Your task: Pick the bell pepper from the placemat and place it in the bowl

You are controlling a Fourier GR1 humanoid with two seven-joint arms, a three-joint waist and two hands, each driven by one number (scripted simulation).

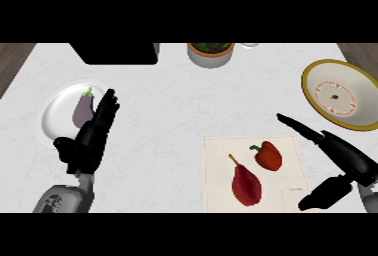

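A red bell pepper point(269, 155) with a green stem lies on the pale placemat point(220, 195) at the lower middle. Beside it, to the lower left, lies a dark red pear-shaped fruit point(246, 185). The bowl point(324, 69), cream with a yellow rim, stands at the right edge. My right hand point(345, 159) is open at the placemat's right side, fingers stretched toward the upper left, thumb low; it holds nothing and is apart from the pepper. My left hand point(94, 131) is open at the left, fingers pointing up.
A white plate point(55, 106) with a purple eggplant point(83, 110) sits at the left, partly behind my left hand's fingers. A potted plant point(211, 53) and a black appliance point(118, 53) stand along the counter's far edge.
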